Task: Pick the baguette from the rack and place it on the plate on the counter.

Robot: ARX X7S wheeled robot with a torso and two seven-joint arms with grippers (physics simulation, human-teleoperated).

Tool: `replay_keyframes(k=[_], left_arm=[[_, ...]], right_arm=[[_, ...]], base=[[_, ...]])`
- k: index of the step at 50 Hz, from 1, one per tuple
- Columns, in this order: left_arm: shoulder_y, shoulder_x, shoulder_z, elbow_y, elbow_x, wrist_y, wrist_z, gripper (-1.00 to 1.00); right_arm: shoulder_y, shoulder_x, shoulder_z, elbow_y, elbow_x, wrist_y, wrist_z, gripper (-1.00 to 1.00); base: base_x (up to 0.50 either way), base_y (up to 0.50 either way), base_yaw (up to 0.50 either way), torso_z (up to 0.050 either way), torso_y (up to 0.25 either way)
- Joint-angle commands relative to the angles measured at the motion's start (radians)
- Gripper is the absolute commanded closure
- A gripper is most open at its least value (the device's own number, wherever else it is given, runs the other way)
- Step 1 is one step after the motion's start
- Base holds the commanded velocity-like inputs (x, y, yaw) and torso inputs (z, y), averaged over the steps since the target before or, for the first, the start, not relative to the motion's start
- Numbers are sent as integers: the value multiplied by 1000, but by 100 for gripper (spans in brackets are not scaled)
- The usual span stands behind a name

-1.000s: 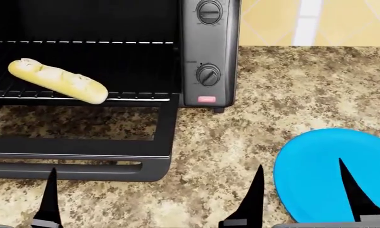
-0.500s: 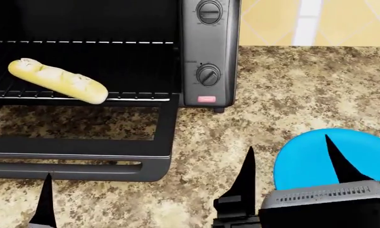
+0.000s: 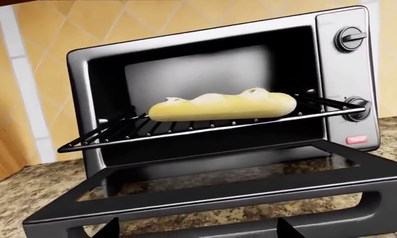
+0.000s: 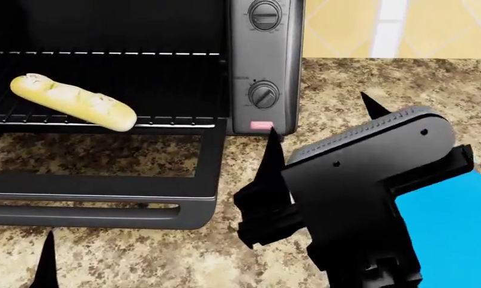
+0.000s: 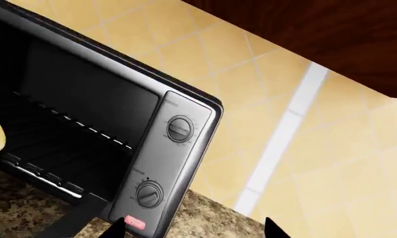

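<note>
Right pincer (image 4: 320,129): matte black, ribbed rounded housing, two screws, pointed fingers.

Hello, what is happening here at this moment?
A two-armed robot is fetching bread from an open toaster oven. The baguette lies untouched on the rack. The right tool hangs open and empty above the counter, beside the oven's knobs. It hides part of the blue plate. The left tool is low before the oven door, also empty.

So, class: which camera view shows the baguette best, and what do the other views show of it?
The left wrist view: the baguette lies whole and large on the rack. The head view shows it whole but smaller, at the frame's left; the right wrist view catches only one end at the frame's edge.
</note>
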Motion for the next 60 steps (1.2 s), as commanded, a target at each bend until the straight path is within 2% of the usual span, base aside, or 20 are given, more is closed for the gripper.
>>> replay_keyframes(k=[1, 5, 28, 46, 60], left_arm=[[20, -6, -11, -8, -9, 15, -9, -100], [25, -7, -10, -6, -11, 15, -12, -100], [17, -23, 4, -12, -11, 6, -26, -100], [5, -32, 9, -1, -26, -21, -32, -100], [10, -43, 5, 9, -36, -30, -34, -100]], right_arm=[[187, -12, -61, 2, 42, 172, -64, -100], [226, -17, -86, 30, 53, 163, -75, -100], [396, -115, 10, 300, 196, 120, -268, -100], [523, -170, 9, 517, 246, 52, -330, -100], [560, -207, 24, 673, 287, 11, -373, -100]], base=[[0, 0, 0, 0, 0], [0, 0, 0, 0, 0], [0, 0, 0, 0, 0], [0, 0, 0, 0, 0], [0, 0, 0, 0, 0]])
